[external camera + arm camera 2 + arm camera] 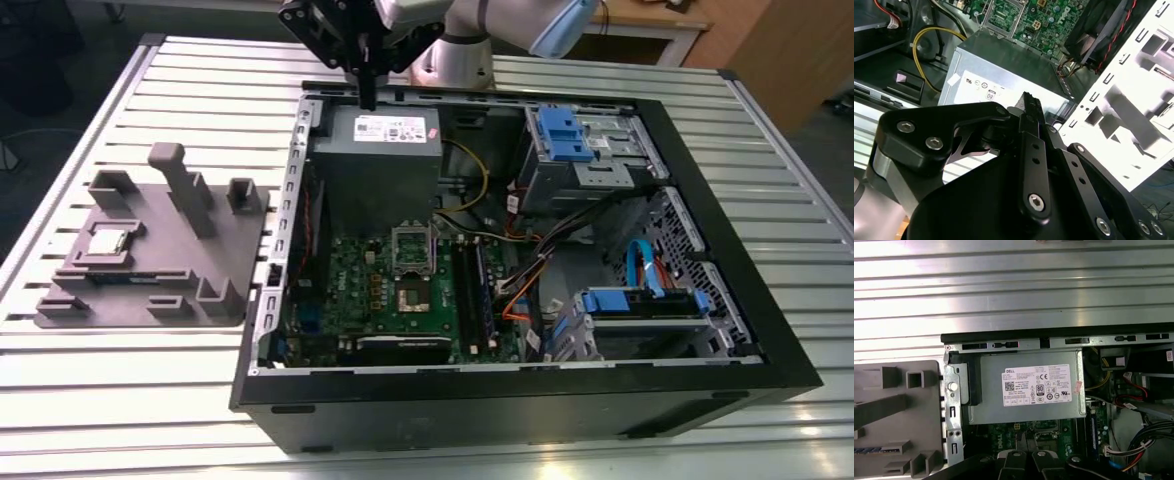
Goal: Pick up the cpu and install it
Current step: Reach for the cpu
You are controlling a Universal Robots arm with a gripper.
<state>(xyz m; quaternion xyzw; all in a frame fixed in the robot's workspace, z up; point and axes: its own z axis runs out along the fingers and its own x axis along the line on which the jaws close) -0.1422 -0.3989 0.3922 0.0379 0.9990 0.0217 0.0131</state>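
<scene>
The silver slatted metal table carries all items; its surface is ribbed with parallel glossy slats. The black rectangular computer case lies on its side with the side panel off, interior exposed. On the exterior view's left of the case, apart from it, lies the matt grey moulded fixture plate, with upright blocks, posts and shallow pockets.

Inside the case, the grey sheet-metal power supply box with a white label sits at the far end. Next to it lies the green circuit board, densely populated with small components.

The black metal gripper hangs above the far edge of the power supply box, fingers pointing down. In the second wrist view its bolted linkage arms and slim flat fingers are pressed together with nothing between them.

The cpu, a small flat square with a shiny silver top, rests in a pocket of the fixture plate, well apart from the gripper.
</scene>
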